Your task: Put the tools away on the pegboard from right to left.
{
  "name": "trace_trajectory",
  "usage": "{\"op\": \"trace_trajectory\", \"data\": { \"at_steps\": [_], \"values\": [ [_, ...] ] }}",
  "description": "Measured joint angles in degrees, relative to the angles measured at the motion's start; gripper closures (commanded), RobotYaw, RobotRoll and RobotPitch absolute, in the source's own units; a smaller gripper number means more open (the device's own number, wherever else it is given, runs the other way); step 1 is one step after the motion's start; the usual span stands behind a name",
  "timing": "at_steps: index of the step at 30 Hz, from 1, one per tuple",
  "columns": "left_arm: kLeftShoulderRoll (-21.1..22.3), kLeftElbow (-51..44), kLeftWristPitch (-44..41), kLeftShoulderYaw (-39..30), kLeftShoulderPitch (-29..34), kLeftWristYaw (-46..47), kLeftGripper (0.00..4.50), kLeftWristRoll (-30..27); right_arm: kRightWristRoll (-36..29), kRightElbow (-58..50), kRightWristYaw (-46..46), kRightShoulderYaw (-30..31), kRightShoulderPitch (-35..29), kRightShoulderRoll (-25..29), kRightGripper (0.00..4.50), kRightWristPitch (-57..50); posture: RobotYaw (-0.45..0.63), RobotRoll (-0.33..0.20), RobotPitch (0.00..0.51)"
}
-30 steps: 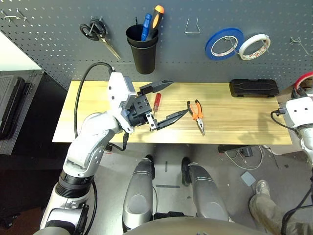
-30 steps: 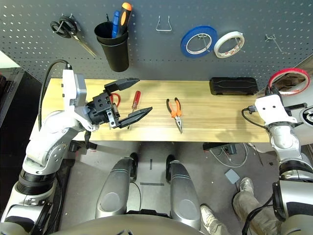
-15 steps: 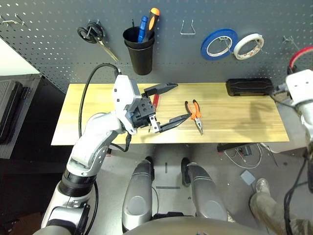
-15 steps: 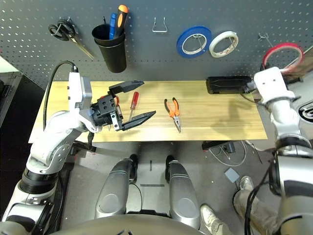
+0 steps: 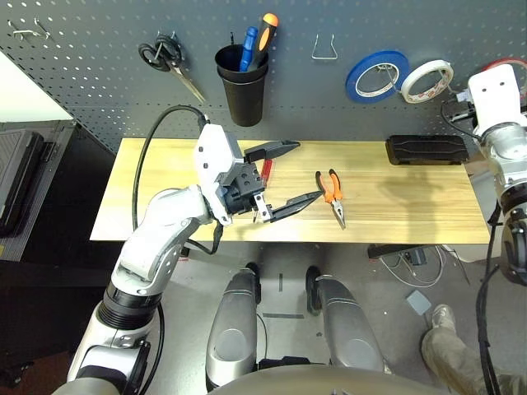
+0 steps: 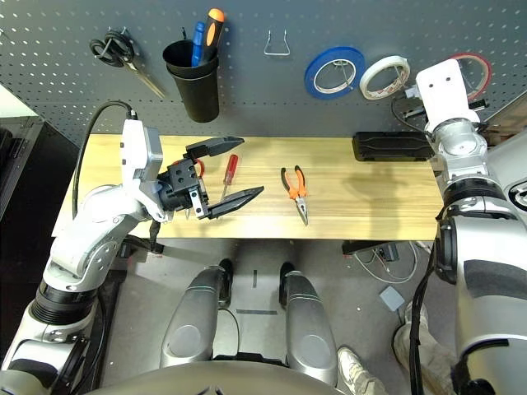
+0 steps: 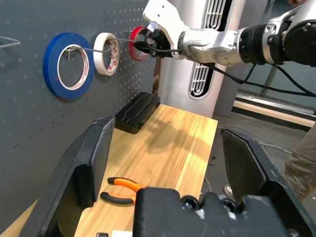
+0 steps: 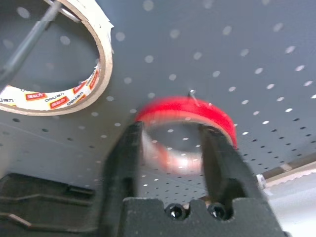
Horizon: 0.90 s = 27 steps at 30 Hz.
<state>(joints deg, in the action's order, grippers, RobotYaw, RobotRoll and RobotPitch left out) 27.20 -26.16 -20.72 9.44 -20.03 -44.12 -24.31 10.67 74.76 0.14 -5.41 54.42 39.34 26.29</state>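
The right claw [image 8: 170, 148], seen from its own wrist, stands spread, its fingers to either side of the red tape ring [image 8: 190, 111], which hangs on a hook of the pegboard [image 8: 296, 29] beside the white tape roll [image 8: 54, 98]; whether it touches the ring I cannot tell. From the head, that arm reaches up at the board's right end. The left claw [image 5: 276, 177] hovers wide open, level over the worktop [image 5: 395, 197], near the screwdriver [image 6: 228, 174] and pliers [image 5: 331, 193].
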Motion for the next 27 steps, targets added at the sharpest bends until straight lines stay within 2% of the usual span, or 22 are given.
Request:
{"op": "trace_trajectory", "data": {
  "at_steps": [4,11,15,18,21,27],
  "values": [
    [0.44,-0.01,-0.58,0.16,-0.11,0.22,0.0,0.32,-0.04,-0.76,-3.29,-0.15,-6.31,-0.01,0.08,8.49,0.26,0.0,0.275],
    [2.52,0.02,-2.3,0.26,-0.16,0.04,0.0,1.25,-2.69,-4.81,-3.28,-2.06,-16.56,-1.51,0.03,18.98,0.25,0.0,0.286],
    [7.1,0.24,-5.59,0.75,-0.42,-0.48,0.0,3.34,-7.77,-10.03,3.56,-3.3,-23.0,-6.77,0.03,18.68,0.25,0.0,0.292],
    [10.25,0.71,-6.98,1.96,-0.46,-0.9,0.0,6.37,-10.41,-14.98,9.11,-3.25,-26.19,-9.9,0.03,13.54,0.25,0.0,0.295],
    [11.6,2.38,-7.77,3.2,-0.46,-1.07,0.0,8.96,-12.1,-20.26,13.84,-2.6,-26.98,-11.32,0.03,6.9,0.25,0.0,0.3],
    [13.22,3.08,-10.02,4.73,-1.14,-1.06,0.0,13.26,-15.43,-34.35,19.02,-1.37,-29.04,-16.22,0.03,-14.3,0.26,0.0,0.308]
  ]
}}
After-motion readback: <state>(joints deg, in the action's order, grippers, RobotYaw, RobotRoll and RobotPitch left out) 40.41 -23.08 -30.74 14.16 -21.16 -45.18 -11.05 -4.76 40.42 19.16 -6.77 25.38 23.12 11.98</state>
